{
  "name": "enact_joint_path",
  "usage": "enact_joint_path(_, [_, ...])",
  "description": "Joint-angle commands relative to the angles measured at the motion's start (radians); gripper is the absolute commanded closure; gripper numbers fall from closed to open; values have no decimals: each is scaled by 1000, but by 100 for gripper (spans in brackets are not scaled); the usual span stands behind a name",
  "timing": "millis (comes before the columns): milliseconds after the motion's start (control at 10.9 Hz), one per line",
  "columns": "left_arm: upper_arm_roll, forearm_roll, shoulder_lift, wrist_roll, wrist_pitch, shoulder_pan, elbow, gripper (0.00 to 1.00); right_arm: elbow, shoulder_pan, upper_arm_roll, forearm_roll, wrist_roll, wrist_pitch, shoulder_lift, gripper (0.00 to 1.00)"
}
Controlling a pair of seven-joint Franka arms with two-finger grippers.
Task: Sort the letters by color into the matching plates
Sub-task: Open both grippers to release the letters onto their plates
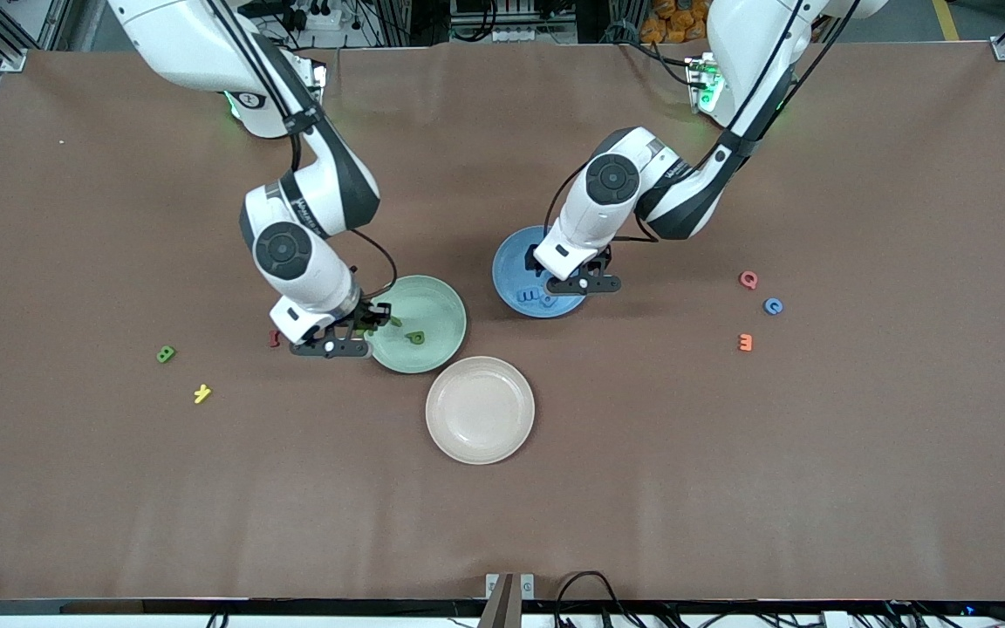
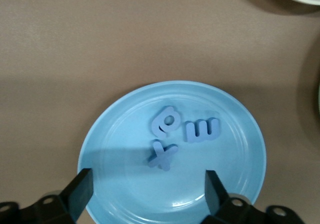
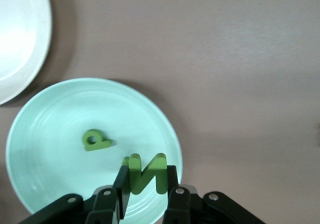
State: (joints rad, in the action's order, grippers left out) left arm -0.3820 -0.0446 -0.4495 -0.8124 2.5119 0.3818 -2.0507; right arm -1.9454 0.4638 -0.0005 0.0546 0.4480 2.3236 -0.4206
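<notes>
The left gripper hangs low over the blue plate, jaws released and wide; three blue letters lie flat in the plate below it, one tilted against the plate floor as a just-dropped piece would be. The right gripper is over the rim of the green plate, jaws clenched on a green N, held upright so it can fall in beside the two green letters already there. Not yet sorted: a blue letter well in from the bench's edge on the left arm's side, beside a pink letter and an orange one; and a green B toward the right arm's end, near a yellow letter. The cream plate holds nothing.
</notes>
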Motion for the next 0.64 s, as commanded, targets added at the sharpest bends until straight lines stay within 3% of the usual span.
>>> enact_joint_path(0, [-5,-83,34,-8,-68,-44,7,0,58,65,-7,4,27,-13,-42,75])
enact_joint_path(367, [-5,-86,116,136,-172,-118,-3,0,103,101,-4,5,29,-13,-92,75])
enact_joint_path(458, [-3,-86,127,169,-188,-130,-6,0,106,102,-4,5,31,-13,-95,71])
enact_joint_path(550, [-2,-86,143,221,-189,-148,-23,0,109,104,-4,7,32,-13,-93,13])
